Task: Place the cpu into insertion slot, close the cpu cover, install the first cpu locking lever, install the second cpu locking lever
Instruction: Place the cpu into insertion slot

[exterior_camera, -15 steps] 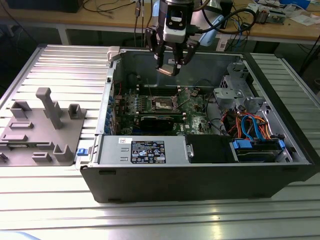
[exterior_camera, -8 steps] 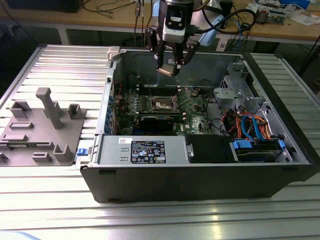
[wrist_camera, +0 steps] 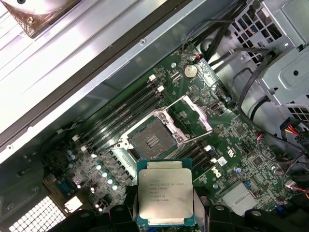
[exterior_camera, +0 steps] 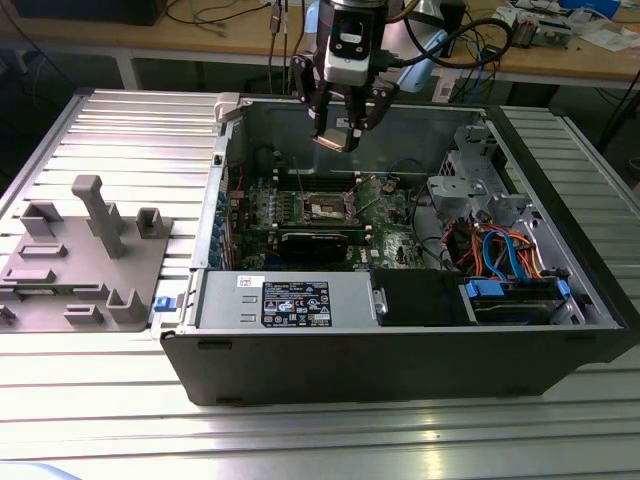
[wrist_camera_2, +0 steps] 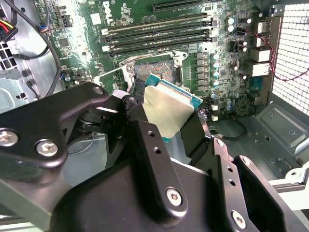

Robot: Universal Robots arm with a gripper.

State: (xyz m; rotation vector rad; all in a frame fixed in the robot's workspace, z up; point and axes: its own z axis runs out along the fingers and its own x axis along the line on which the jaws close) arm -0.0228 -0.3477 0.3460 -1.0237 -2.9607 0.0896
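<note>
End effector (exterior_camera: 336,137) clamped on the cpu (wrist_camera: 165,195) above the computer case (exterior_camera: 400,368), insertion slot (wrist_camera: 150,140) inside uncovered.

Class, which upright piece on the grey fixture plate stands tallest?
The T-topped post: it rises well above the squat blocks around it on the fixture plate.

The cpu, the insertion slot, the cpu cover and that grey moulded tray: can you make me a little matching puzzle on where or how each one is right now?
Things:
1. cpu
2. insertion slot
3. cpu cover
4. grey moulded tray

States:
A. lying outside the computer case, on the exterior view's left
B. swung open
C. held up in the gripper
D. empty, contacts bare

Pairs: 1-C, 2-D, 3-B, 4-A
</note>
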